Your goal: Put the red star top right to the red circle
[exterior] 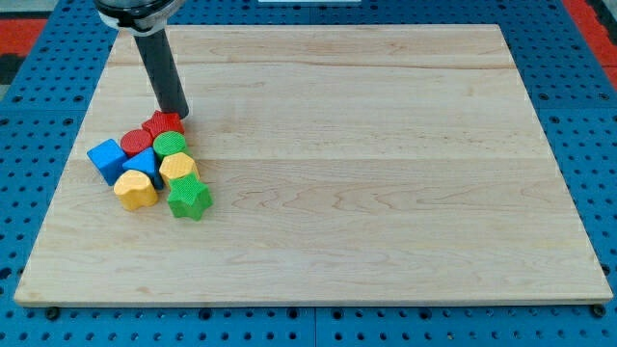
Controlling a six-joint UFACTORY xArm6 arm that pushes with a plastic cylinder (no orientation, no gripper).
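All blocks clustered near worktop (386, 193) left edge, nearer top-left corner. My tip (179, 115) at cluster's top, touching red star (164, 123). Red circle (135, 143) just lower-left of star. Blue cube (106, 159) leftmost; green star (189, 199) lowest, at right.

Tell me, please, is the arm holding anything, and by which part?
Nothing is held. My tip only touches the red star at its upper edge.

We see the red star (164, 123) lying flat at the top of the block cluster near the board's left side, touching the red circle (136, 143) just below-left of it.
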